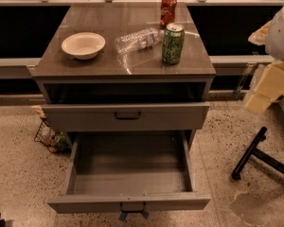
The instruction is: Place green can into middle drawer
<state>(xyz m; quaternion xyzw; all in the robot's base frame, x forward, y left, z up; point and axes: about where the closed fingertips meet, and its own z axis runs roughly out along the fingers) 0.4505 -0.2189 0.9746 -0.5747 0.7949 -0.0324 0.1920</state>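
The green can (173, 43) stands upright on the grey cabinet's top (85, 65), near its right front corner. The middle drawer (128, 203) is just above the deep bottom drawer; the bottom one is pulled fully out and holds nothing, with a small dark handle on its front panel. My gripper is in view. Its white and cream fingers show at the right edge, to the right of the cabinet and apart from the can.
A red soda can (168, 9) stands behind the green can. A clear plastic bottle (137, 39) lies on its side beside it. A white bowl (83, 45) sits at the left. The shallower drawer (127, 116) above is slightly out. A black chair base (255, 155) stands at the right.
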